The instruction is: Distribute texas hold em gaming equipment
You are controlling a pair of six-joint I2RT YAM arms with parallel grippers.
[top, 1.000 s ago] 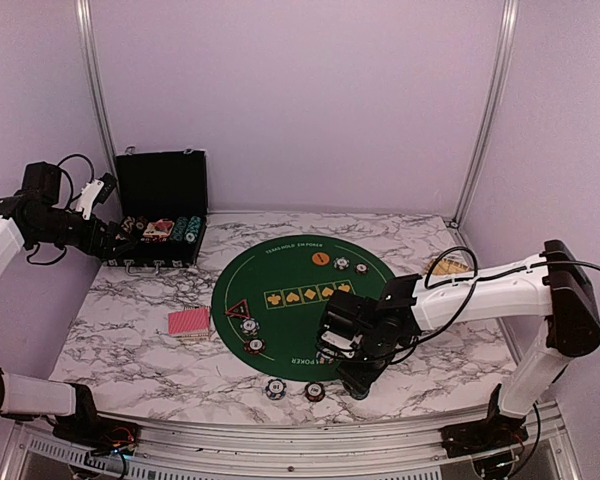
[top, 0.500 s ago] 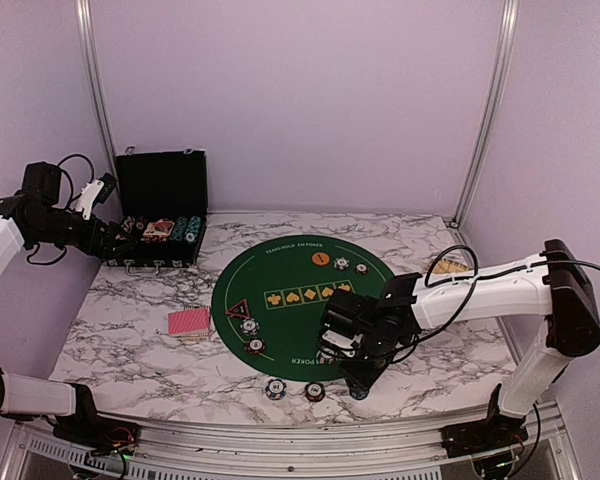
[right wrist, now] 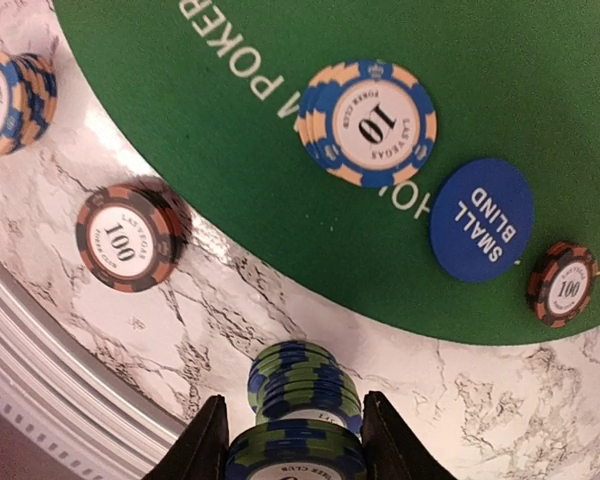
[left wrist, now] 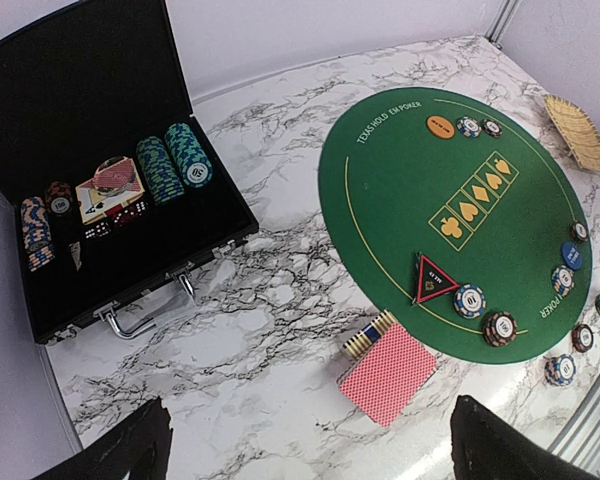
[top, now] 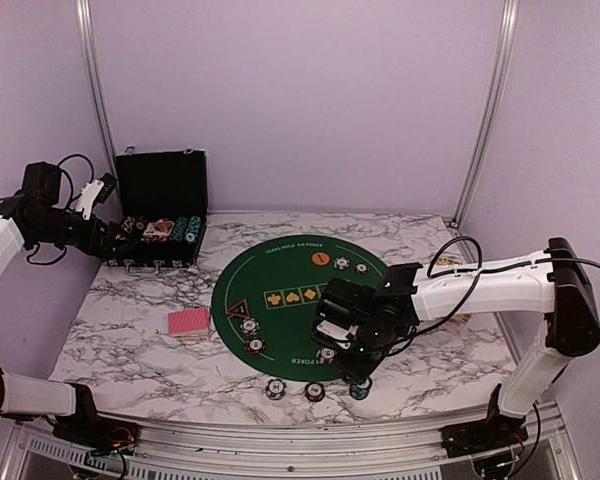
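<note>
My right gripper [top: 356,368] [right wrist: 293,420] hangs over the marble just off the front edge of the green poker mat [top: 290,280], shut on a few blue-green chips [right wrist: 295,458]. A second blue-green chip stack [right wrist: 302,380] [top: 360,390] stands on the marble right under it. The blue small-blind button [right wrist: 481,220], a 10 chip stack [right wrist: 368,122] and 100 chips [right wrist: 128,238] lie nearby. The red-backed cards [left wrist: 388,372] [top: 188,322], the red-rimmed triangle [left wrist: 432,280] and the orange button [left wrist: 440,126] lie on or beside the mat. My left gripper [top: 113,240] is open and empty by the case.
The open black case [left wrist: 100,120] [top: 160,195] with chip rows stands at the back left. A tan slatted object [left wrist: 577,130] lies at the right of the mat. Two chip stacks [top: 275,388] [top: 314,389] stand near the front edge.
My right gripper has risen and drawn slightly left and back, uncovering a blue-green chip stack on the marble beneath it. The left arm has not moved.
</note>
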